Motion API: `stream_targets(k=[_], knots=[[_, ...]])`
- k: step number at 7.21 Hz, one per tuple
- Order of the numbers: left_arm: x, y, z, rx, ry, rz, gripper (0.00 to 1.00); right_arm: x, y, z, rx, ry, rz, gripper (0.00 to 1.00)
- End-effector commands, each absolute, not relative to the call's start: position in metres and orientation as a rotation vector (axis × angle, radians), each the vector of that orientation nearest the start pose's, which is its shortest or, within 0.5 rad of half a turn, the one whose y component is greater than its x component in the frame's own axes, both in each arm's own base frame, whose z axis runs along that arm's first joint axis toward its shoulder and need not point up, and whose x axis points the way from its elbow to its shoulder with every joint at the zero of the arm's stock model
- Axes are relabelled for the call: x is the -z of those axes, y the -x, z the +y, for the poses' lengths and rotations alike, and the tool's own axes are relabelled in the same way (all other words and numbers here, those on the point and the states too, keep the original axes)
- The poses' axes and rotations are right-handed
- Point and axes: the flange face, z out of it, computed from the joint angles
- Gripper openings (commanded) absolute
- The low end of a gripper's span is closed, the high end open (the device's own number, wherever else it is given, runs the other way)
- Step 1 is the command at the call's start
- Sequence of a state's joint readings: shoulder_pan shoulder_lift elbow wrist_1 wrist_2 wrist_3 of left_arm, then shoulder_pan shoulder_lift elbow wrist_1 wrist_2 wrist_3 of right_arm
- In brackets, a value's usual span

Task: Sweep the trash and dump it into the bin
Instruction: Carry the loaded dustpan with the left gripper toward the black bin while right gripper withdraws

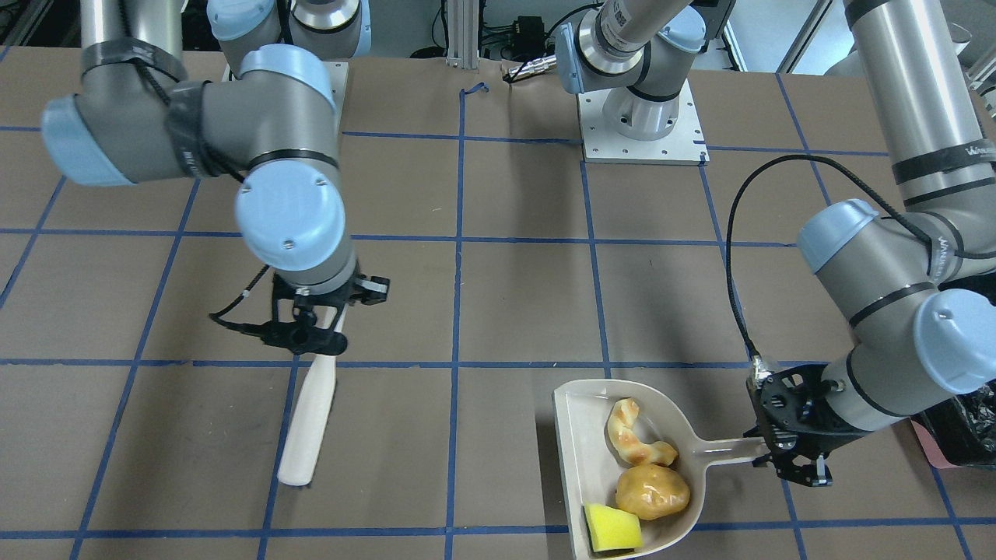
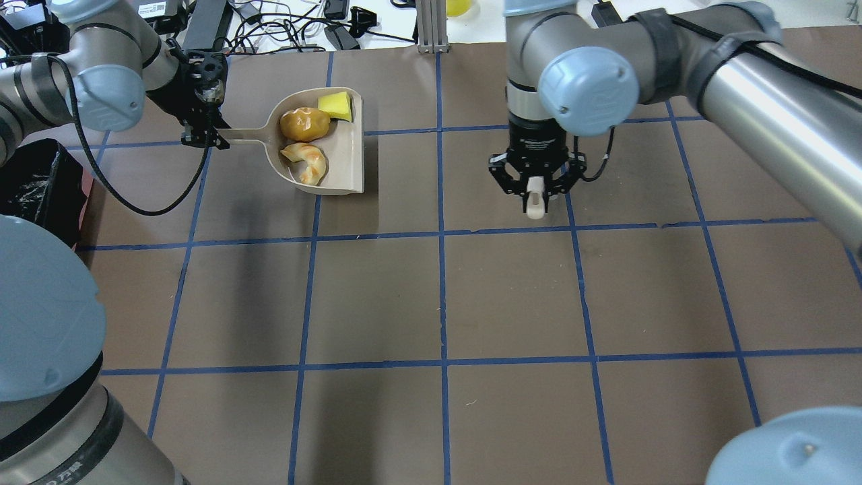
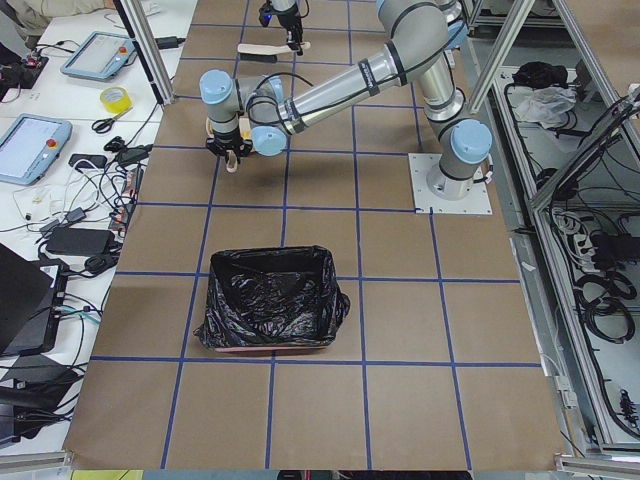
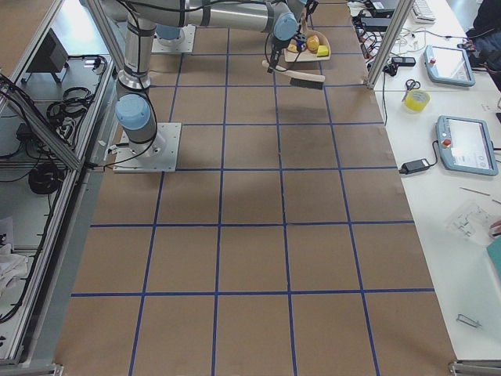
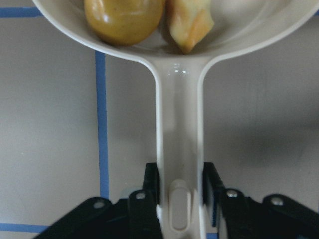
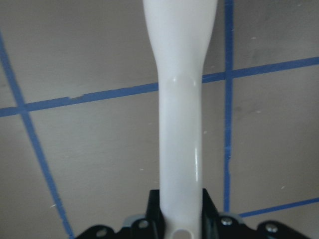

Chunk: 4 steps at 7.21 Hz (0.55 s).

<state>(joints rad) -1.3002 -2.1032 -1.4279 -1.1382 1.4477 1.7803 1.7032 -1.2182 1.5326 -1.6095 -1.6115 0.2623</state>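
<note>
Left gripper (image 5: 180,195) pinches the end of the beige dustpan (image 1: 577,435) handle, jaws tight on both sides. Pan is held up far left above the table. In the pan, close together: golden-brown potato-like lump (image 1: 652,491), curled orange-cream strip (image 1: 634,443), yellow sponge wedge (image 1: 612,527). Black-lined pink bin (image 3: 268,256) stands farther left, apart from the pan. Right gripper (image 2: 535,190) is clamped on the white brush (image 1: 307,420) handle, well right.

A beige plastic dustpan (image 5: 179,124) runs its long handle straight up the middle, widening into the rounded pan at the top edge. The left gripper (image 5: 179,185) clamps the handle's end, a black finger (image 5: 151,180) pressed against each side. In the pan lie a golden-brown potato-like lump (image 5: 123,20) and, just right of it, a curled orange-cream strip (image 5: 189,22). Below is brown table (image 5: 50,124) crossed by blue tape lines (image 5: 101,124).
</note>
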Motion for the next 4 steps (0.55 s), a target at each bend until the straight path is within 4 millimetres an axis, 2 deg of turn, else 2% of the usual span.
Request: stream_targets(k=[1, 2, 4], knots=[[-0.328, -0.09, -0.682, 0.197, -2.132, 2.341, 0.0, -0.308, -0.1, -0.577, -0.385, -0.206, 3.17, 0.0], [-0.356, -0.12, -0.675, 0.18, -2.149, 2.341, 0.0, -0.31, -0.056, -0.582, -0.382, -0.162, 3.151, 0.0], [-0.414, -0.203, -0.641, 0.164, -2.215, 2.314, 0.0, -0.312, 0.031, -0.583, -0.384, -0.037, 3.135, 0.0]])
